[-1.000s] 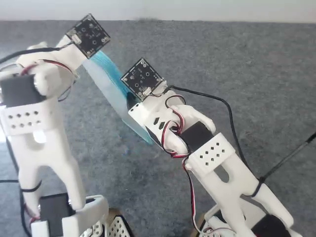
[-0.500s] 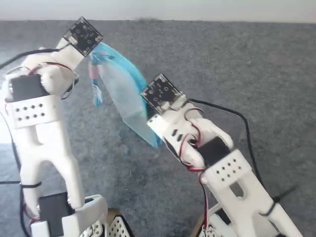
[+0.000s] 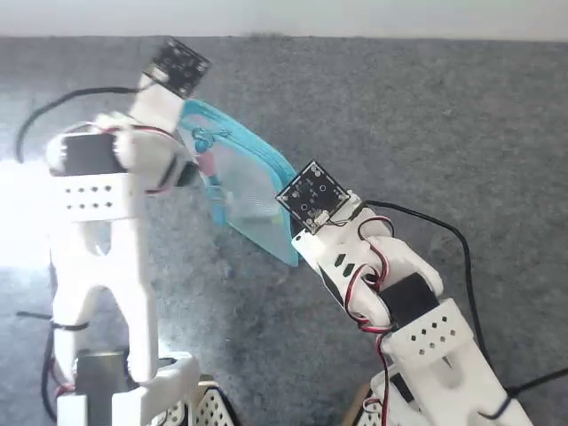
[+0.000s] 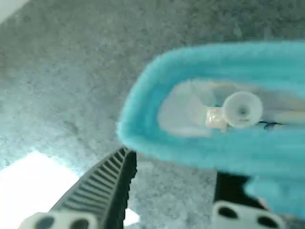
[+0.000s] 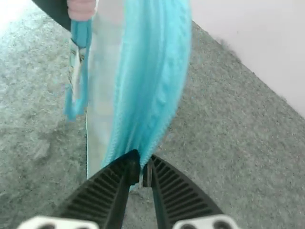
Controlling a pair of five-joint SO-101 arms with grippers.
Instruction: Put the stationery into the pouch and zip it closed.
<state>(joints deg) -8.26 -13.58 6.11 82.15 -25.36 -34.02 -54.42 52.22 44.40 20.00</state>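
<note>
Pouch looks soft, light, floppy. Right gripper fingers clench its teal edge; left gripper: no hold. Zipper seam likely the stiffest grab point.

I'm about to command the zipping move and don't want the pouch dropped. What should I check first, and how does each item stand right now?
1. Right end effector gripping the pouch: ok, jaws shut on its turquoise edge.
2. Pouch lifted off the table, hanging from the right arm: ok.
3. Left end effector holding the pouch securely: no, jaws open.
4. Zip position, open or closed: open.
5. All stationery inside: cannot tell; a pale round item shows at the pouch.
</note>
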